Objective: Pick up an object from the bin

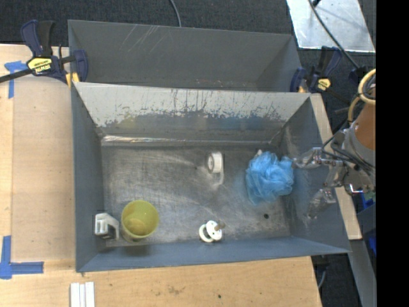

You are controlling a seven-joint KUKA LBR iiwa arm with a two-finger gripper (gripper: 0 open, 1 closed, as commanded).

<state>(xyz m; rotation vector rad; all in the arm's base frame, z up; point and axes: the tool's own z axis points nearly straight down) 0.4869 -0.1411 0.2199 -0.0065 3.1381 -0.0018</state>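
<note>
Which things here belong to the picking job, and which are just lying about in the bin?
Belonging to the job: the gripper, the fluffy blue mesh puff beside it, the grey metal bin.
Lying about: small white roll, yellow-green plastic cup, white block beside it, white ring-shaped piece.

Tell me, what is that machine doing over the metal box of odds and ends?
A robot arm comes in from the right to pick one thing out of the grey bin. Its gripper is at the bin's right side, just beside a blue mesh bath pouf, open, with nothing between its fingers. Nothing has been picked up yet. A small white roll, a yellow cup and a little white piece lie elsewhere on the floor.
</note>
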